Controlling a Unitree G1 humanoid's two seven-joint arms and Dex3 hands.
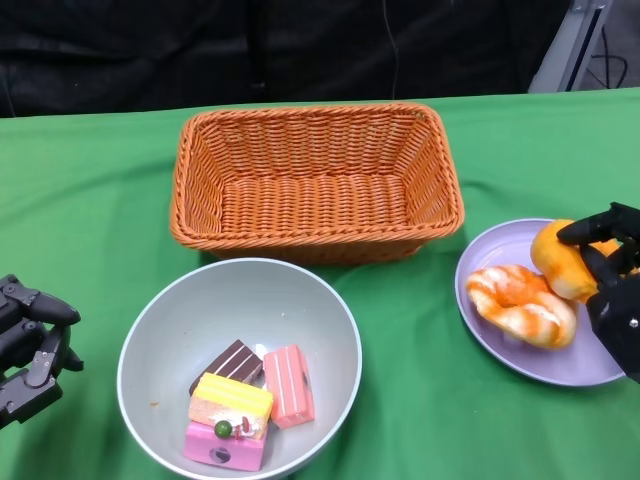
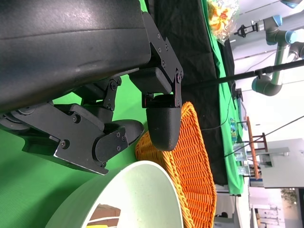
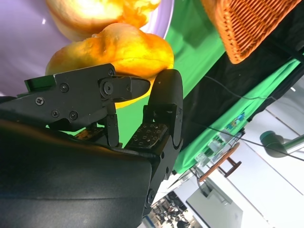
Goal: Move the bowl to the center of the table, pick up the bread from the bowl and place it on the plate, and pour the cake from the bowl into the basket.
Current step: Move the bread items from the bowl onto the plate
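Note:
A pale grey bowl (image 1: 160,320) sits at the front of the green table, holding several small cake pieces (image 1: 245,405). To its right lies a purple plate (image 1: 500,245) with a twisted orange-and-white bread (image 1: 520,305) on it. My right hand (image 1: 615,290) grips a round orange bun (image 1: 560,265) over the plate's far right side. In the right wrist view the fingertips (image 3: 164,95) press against that bun (image 3: 114,47), just above the plate (image 3: 19,42). My left hand (image 1: 30,350) rests left of the bowl, empty, fingers nearly closed. The left wrist view shows its fingers (image 2: 161,123) near the bowl's rim (image 2: 137,190).
An orange wicker basket (image 1: 310,112) stands empty behind the bowl, mid-table; it also shows as the basket (image 2: 194,166) beyond my left hand and the basket (image 3: 247,23) past the plate. A black backdrop hangs behind the table's far edge.

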